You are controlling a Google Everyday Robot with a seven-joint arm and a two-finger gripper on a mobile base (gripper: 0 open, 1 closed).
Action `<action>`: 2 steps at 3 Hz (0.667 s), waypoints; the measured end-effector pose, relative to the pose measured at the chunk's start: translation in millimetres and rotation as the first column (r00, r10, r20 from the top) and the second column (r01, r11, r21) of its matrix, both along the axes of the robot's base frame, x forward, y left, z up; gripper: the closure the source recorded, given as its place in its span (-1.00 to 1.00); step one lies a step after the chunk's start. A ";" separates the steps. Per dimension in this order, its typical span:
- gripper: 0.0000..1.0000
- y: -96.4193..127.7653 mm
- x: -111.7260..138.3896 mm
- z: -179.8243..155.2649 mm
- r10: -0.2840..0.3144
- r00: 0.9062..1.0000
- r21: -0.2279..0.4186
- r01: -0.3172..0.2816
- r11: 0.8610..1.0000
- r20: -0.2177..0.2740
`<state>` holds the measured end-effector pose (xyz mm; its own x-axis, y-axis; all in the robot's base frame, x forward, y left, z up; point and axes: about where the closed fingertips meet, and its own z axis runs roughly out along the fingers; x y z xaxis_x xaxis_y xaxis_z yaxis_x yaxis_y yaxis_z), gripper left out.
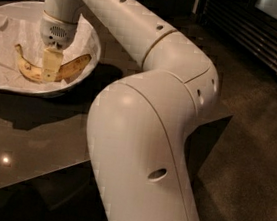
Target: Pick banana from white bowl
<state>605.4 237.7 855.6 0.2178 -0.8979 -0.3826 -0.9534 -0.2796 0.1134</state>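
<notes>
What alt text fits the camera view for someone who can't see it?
The end effector of a white robot arm is down inside a white bowl, over the middle of a speckled yellow banana lying on crinkled paper. The bowl sits on a dark glossy table.

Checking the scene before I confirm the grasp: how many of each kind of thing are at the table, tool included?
banana: 1
white bowl: 1
paper liner: 1
tool: 1, down in the white bowl at the banana's middle
Total: 4
</notes>
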 end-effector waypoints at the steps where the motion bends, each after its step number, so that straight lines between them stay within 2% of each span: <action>1: 0.34 0.0 0.0 0.0 0.000 1.000 0.000 0.000 1.000 0.000; 2: 0.80 0.0 0.0 0.0 0.000 1.000 0.000 0.000 1.000 0.000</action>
